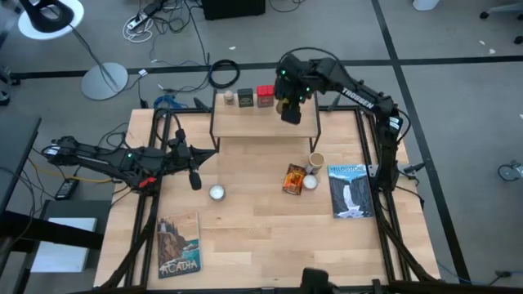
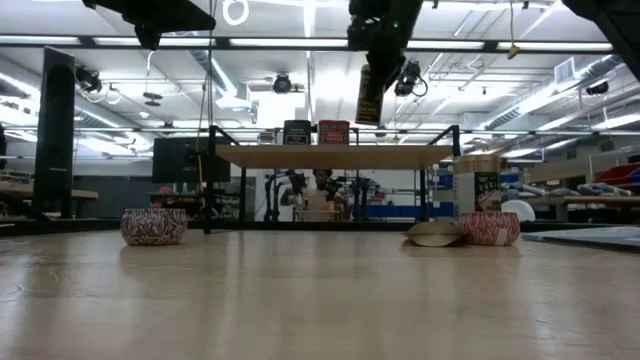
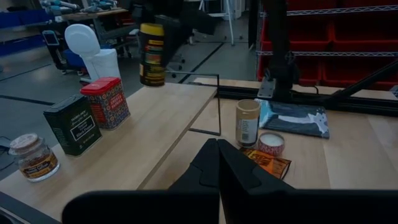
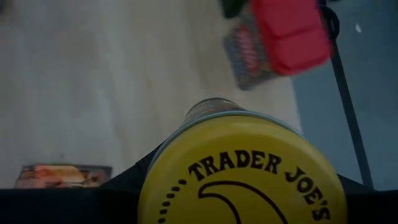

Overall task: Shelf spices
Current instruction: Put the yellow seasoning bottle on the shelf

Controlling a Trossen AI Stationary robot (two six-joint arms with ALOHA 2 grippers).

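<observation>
While right claw [image 3: 152, 15] grips it, yellow jar [image 3: 152, 55] hangs upright over shelf [image 3: 158, 118].

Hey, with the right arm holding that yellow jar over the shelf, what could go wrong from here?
1. The right gripper holds the yellow-lidded jar in the air beside the red tin on the light wooden shelf; lowering it too near might knock the tin.
2. The jar hangs near the shelf's edge in the left wrist view, so a release there may tip it off.
3. The grip seems to be at the jar's end, so it might slip.
</observation>
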